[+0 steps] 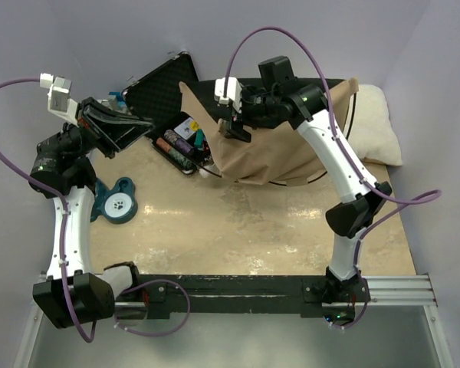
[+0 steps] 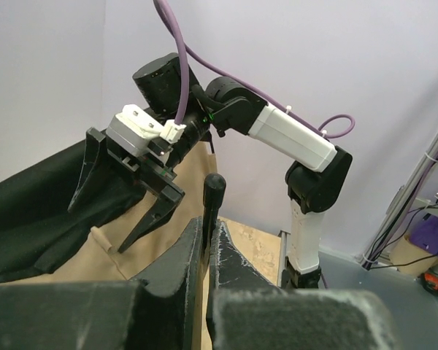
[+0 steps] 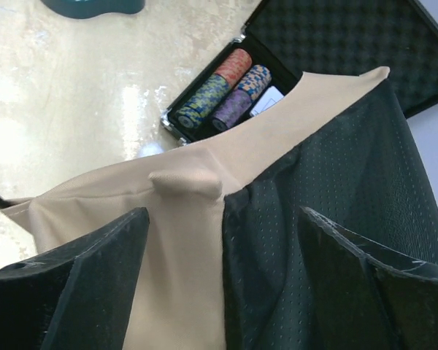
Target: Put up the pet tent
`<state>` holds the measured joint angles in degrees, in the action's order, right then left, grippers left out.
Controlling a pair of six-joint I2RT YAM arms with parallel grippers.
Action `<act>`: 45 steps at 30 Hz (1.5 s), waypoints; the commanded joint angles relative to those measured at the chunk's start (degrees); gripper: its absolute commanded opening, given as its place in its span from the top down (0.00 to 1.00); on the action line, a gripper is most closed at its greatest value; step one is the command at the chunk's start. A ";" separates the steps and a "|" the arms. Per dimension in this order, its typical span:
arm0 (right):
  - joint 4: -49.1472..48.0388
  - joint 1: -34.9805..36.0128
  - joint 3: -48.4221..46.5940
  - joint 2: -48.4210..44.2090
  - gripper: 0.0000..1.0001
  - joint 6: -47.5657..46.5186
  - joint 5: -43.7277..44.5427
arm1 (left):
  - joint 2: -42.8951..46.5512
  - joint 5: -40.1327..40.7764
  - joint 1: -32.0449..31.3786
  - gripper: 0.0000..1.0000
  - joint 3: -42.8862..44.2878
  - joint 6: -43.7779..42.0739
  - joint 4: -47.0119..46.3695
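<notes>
The pet tent lies slumped at the back of the table, tan canvas with its black floor panel folded against it. My left gripper is shut on a thin dark pole with a capped tip that points up; from above the gripper is at the far left. My right gripper is open, hanging over the seam between canvas and floor panel, just behind a small tan pole pocket. It also shows in the left wrist view and from above.
An open black hard case with coloured chips lies left of the tent. A white fluffy pillow sits at the back right. A teal paw-print piece lies near the left arm. Purple cables loop above both arms.
</notes>
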<state>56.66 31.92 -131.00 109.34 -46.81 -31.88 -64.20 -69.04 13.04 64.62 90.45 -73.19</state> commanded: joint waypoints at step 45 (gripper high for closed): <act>1.17 3.76 8.13 -2.73 0.80 -3.56 -8.01 | 5.76 -7.34 -0.29 1.00 -13.12 2.18 -32.82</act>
<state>58.57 35.73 -117.56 106.61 -53.80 -33.78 -57.14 -75.22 13.04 52.40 90.48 -73.23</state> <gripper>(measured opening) 0.337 0.043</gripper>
